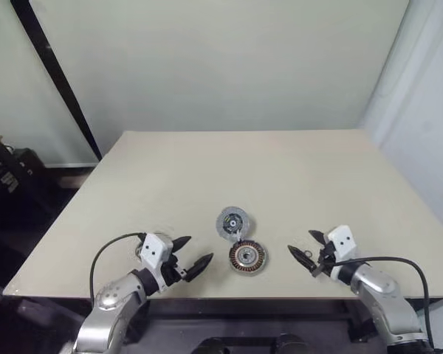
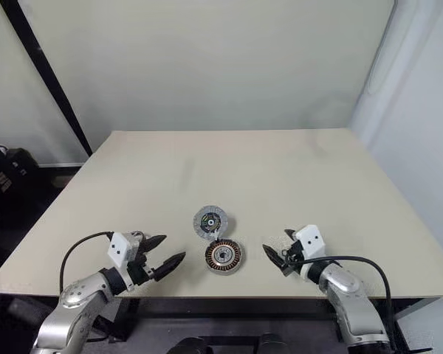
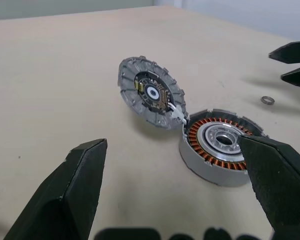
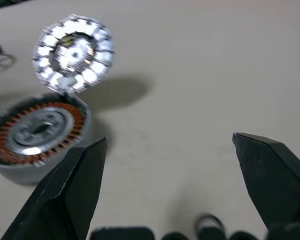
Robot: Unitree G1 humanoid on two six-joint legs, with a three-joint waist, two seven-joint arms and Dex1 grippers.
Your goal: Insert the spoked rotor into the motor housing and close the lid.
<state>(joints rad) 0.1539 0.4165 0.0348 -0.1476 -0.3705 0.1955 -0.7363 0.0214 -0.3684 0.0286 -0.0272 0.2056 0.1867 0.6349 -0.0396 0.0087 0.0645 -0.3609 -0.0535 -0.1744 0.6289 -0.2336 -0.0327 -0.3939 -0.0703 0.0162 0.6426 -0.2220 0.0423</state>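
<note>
The motor housing (image 1: 247, 257), a round cup with copper windings and a silvery centre, sits near the table's front edge between my two grippers. Just behind it, the lid (image 1: 233, 222), a ribbed grey disc with a dark centre, stands tilted up, joined to the housing's rim (image 3: 210, 167) by a small white link. The spoked rotor is mostly hidden behind my left gripper. My left gripper (image 1: 199, 249) is open to the left of the housing, pointing at it and apart from it. To the housing's right, my right gripper (image 1: 300, 241) is open as well and holds nothing.
A tiny metal ring (image 3: 267, 100) lies on the table (image 1: 207, 169) near the right gripper. The beige table stretches far behind the parts. Its front edge runs close under both grippers. Dark equipment (image 1: 7, 177) stands beyond the table's left side.
</note>
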